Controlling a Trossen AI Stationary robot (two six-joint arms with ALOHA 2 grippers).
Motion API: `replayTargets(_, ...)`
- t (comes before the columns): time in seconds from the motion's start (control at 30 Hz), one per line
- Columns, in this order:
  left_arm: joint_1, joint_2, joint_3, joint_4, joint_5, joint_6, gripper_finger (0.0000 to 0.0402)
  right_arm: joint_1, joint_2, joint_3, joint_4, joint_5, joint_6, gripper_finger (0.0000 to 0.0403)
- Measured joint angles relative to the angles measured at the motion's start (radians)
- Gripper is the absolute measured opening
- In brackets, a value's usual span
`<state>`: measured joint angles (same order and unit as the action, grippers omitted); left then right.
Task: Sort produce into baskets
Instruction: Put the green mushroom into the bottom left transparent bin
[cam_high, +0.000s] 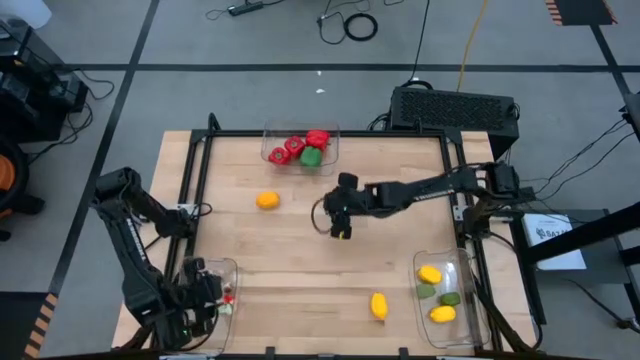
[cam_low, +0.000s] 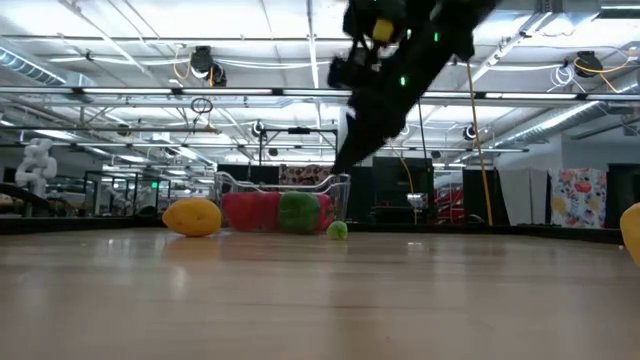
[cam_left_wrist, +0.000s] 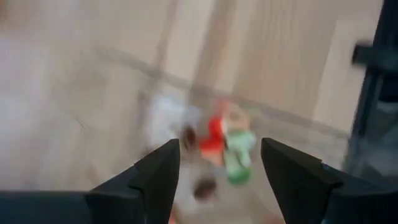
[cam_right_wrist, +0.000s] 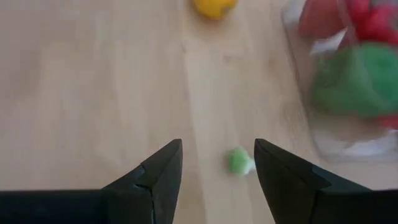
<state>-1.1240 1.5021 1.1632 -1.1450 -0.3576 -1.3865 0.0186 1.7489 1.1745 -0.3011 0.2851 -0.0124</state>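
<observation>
The right tool (cam_right_wrist: 217, 165), fingers parted and holding nothing, hangs over a tiny green bit (cam_right_wrist: 239, 160) lying on the worktop (cam_right_wrist: 93, 93) just ahead between them; descend straight, then clench squarely.

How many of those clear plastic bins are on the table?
3. One bin sits at the far edge holding peppers, one at the near left corner under the left gripper, and one at the near right corner with lemons and limes.
</observation>
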Motion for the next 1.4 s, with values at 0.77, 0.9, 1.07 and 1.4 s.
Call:
replayTargets(0.77, 0.134, -0.005, 0.107, -0.246, -0.885, 0.328, 0.0233, -0.152, 0.077, -0.234, 0.369, -0.125, -0.019, 0.0228)
replayTargets(0.9, 0.164, -0.003, 0.105, -0.242, -0.868, 0.327, 0.0233, -0.158, 0.092, -0.230, 0.409, -0.131, -0.008, 0.0226)
replayTargets(1.07, 0.175, -0.003, 0.105, -0.234, -0.859, 0.329, 0.0233, -0.163, 0.095, -0.231, 0.396, -0.132, -0.005, 0.0226)
replayTargets(1.4, 0.175, -0.003, 0.105, -0.224, -0.858, 0.328, 0.0233, -0.166, 0.156, -0.231, 0.413, -0.140, -0.004, 0.0226)
